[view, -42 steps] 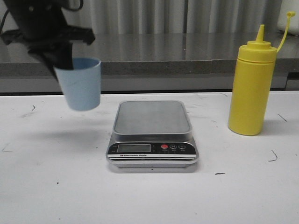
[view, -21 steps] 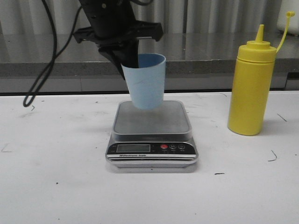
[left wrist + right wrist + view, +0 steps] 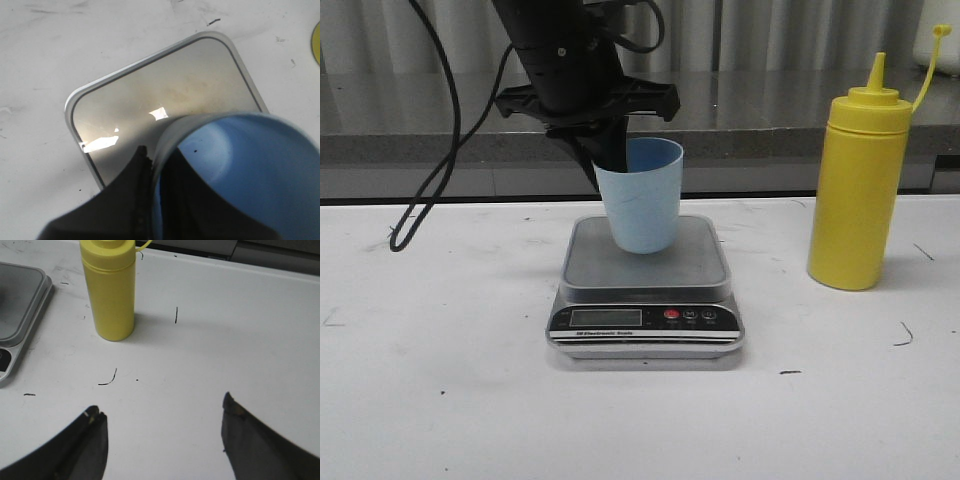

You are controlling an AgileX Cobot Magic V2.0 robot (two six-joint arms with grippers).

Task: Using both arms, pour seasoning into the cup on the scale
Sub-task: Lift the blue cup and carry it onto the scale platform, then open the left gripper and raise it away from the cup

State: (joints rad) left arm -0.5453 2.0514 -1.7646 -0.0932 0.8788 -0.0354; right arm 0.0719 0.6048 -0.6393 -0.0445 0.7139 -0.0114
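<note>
The light blue cup (image 3: 642, 200) hangs slightly tilted over the steel plate of the scale (image 3: 645, 262); whether its base touches the plate I cannot tell. My left gripper (image 3: 612, 165) is shut on the cup's rim, one finger inside and one outside. The left wrist view shows the cup (image 3: 250, 165) from above, empty, with the left gripper (image 3: 157, 165) pinching its wall over the scale (image 3: 165, 90). The yellow seasoning bottle (image 3: 855, 190) stands upright right of the scale. In the right wrist view my right gripper (image 3: 162, 412) is open over bare table, well short of the seasoning (image 3: 110, 290).
A grey counter ledge (image 3: 770, 110) runs behind the white table. The left arm's black cable (image 3: 430, 170) loops down at the back left. The scale's corner (image 3: 20, 305) shows beside the bottle in the right wrist view. Small pen marks dot the table.
The left arm carried the cup from the left side to over the scale, then lowered it toward the plate. The bottle and scale stayed put.
</note>
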